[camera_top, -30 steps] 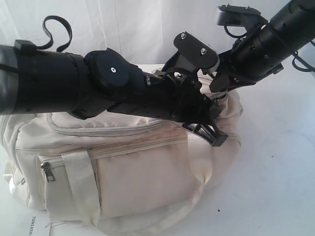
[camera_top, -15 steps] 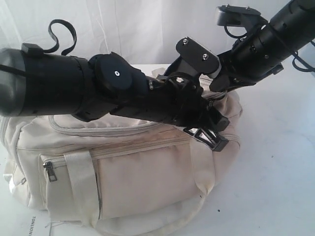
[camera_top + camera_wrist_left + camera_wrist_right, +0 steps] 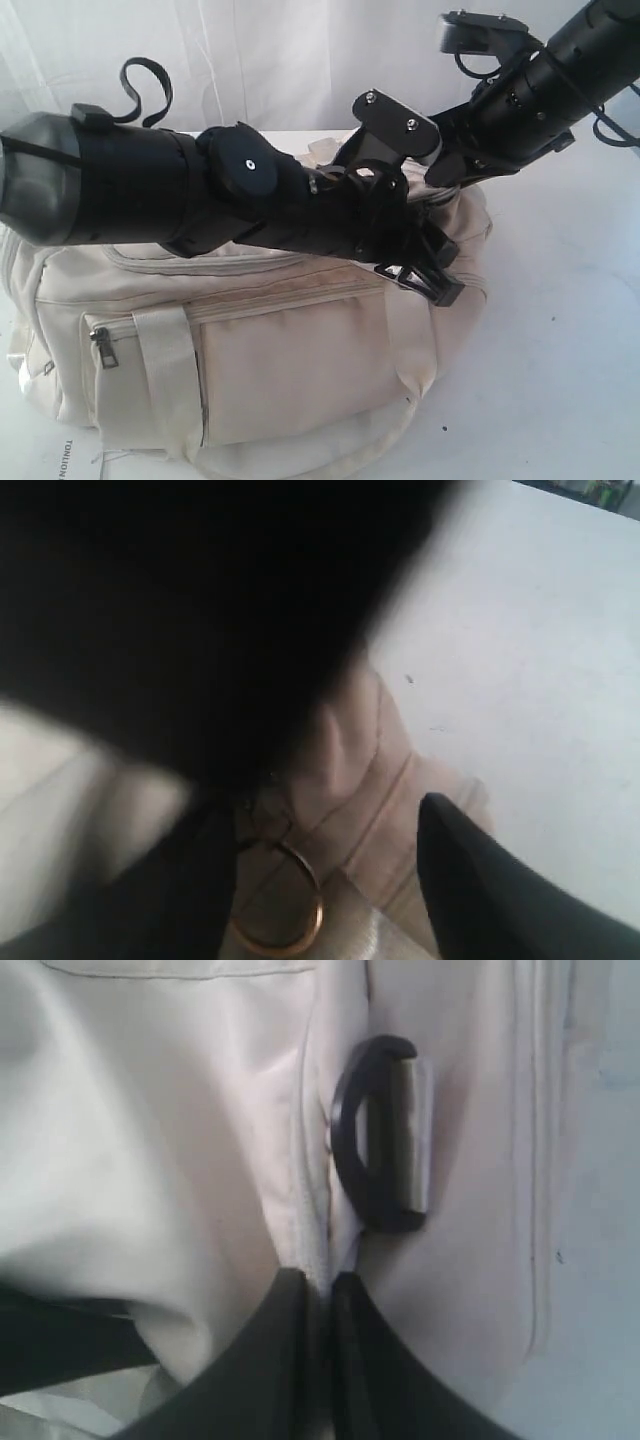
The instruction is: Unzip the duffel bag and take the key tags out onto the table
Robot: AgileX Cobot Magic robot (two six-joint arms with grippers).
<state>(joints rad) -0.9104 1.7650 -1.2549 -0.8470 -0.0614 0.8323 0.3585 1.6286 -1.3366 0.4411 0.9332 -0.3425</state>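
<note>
With the duffel bag [image 3: 290, 360] on the counter [image 3: 570, 320], the right pincer [image 3: 318, 1282] is nipped on a seam fold just short of a black D-ring [image 3: 372, 1140], the left pincer [image 3: 325, 825], parted, brackets a brass-coloured ring [image 3: 285, 908], and no key tags show.

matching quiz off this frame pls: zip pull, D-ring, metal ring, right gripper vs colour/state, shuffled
1. zip pull
2. D-ring
3. metal ring
4. right gripper

A. golden
B. pinched shut on a fold of the duffel bag
C. black, pale webbing through it
D. hanging on the bag's front, untouched

Pairs: 1-D, 2-C, 3-A, 4-B
</note>
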